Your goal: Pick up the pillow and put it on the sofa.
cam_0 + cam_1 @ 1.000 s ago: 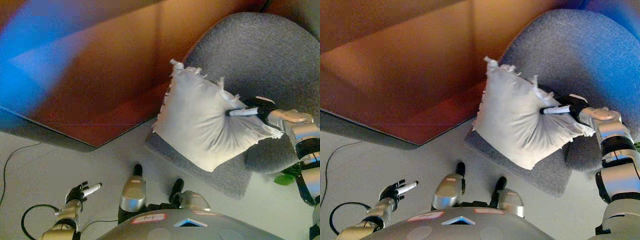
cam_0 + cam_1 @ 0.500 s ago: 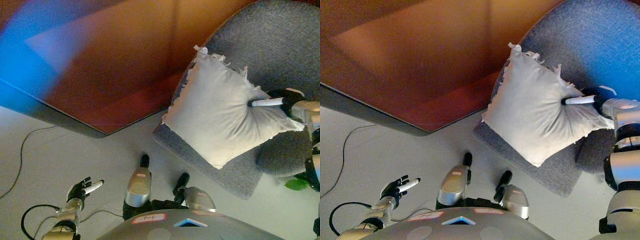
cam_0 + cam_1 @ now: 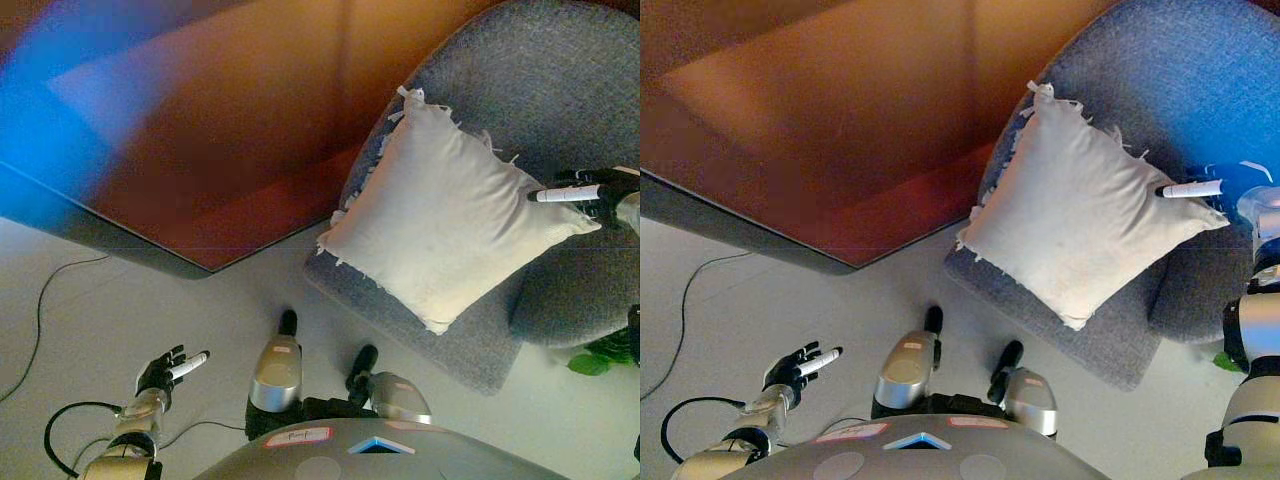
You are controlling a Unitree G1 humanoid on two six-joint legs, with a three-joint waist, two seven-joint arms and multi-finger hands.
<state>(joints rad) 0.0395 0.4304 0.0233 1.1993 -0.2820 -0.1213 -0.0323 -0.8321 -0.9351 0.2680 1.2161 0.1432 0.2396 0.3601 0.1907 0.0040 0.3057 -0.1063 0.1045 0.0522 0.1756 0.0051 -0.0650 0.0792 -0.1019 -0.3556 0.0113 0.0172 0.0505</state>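
Right hand (image 3: 590, 193) is resting at the right corner of the white fringed pillow (image 3: 445, 225), fingers straight, not clamping it. Pillow is lying flat on the grey sofa (image 3: 560, 90) seat, its lower corner just inside the front edge. Left hand (image 3: 165, 372) is hanging spread over bare floor (image 3: 130, 300), well apart. Brown wall panel (image 3: 230, 120) is bordering the sofa's left side.

The pillow (image 3: 453, 233) is square, cream-white cloth with frayed, fringed edges, plump and smooth. It lies flat on the seat of the grey sofa (image 3: 560, 70), turned diamond-wise, its near corner stopping just short of the seat's front edge.
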